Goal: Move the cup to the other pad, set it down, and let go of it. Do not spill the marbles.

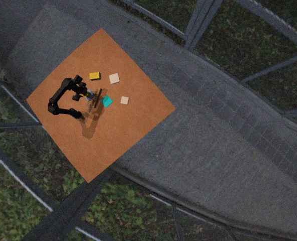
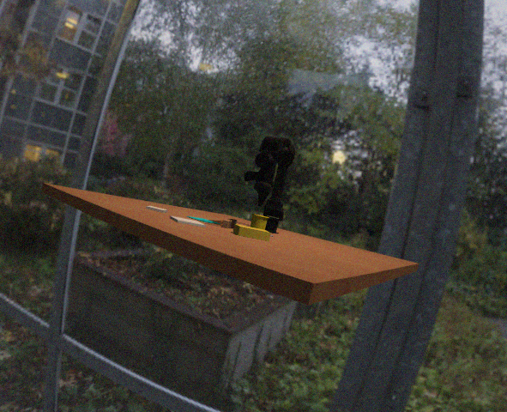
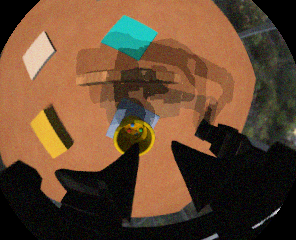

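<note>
A yellow cup (image 1: 86, 94) (image 2: 258, 221) (image 3: 133, 137) stands upright on the light blue pad (image 1: 91, 96) (image 3: 114, 126). Several small coloured marbles show inside it in the wrist view. The teal pad (image 1: 106, 101) (image 2: 202, 219) (image 3: 130, 36) lies bare, partly in the arm's shadow. My gripper (image 2: 261, 202) (image 3: 155, 145) is open and empty, with its fingers pointing down above the cup. In the wrist view the left fingertip overlaps the cup's near rim and the right fingertip is off to the cup's right. The top view shows the arm partly over the cup.
A low narrow wall (image 1: 97, 98) (image 2: 228, 223) (image 3: 95, 78) stands between the two pads. A yellow block (image 1: 94, 76) (image 2: 250, 232) (image 3: 50, 133) lies to one side of the cup. A larger pale tile (image 1: 114, 78) (image 2: 185, 220) (image 3: 38, 55) and a smaller one (image 1: 124, 100) (image 2: 156, 209) lie farther out.
</note>
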`<state>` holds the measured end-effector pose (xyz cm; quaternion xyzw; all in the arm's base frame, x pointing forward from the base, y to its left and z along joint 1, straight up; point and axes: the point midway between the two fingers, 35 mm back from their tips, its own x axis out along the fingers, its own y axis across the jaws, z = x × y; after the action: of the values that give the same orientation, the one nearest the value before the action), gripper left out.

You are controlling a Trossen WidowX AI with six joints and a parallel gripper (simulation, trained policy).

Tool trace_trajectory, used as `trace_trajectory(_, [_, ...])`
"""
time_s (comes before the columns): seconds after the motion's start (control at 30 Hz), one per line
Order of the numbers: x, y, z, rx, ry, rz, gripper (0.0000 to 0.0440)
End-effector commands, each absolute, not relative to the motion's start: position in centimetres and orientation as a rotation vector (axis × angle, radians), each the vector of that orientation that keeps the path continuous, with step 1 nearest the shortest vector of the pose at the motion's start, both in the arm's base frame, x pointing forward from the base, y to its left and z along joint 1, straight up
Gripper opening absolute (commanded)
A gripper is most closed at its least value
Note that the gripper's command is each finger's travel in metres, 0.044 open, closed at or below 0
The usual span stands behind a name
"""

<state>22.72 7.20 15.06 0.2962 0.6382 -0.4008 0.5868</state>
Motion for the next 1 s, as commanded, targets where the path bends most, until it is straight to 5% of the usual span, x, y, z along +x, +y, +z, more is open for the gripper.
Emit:
trace_trajectory(0.0, [22.5,7.1,14.1,0.676,1.493,-0.96,0.02])
trace_trajectory(0.97, [21.4,7.1,6.9,0.553,1.548,-0.943,0.02])
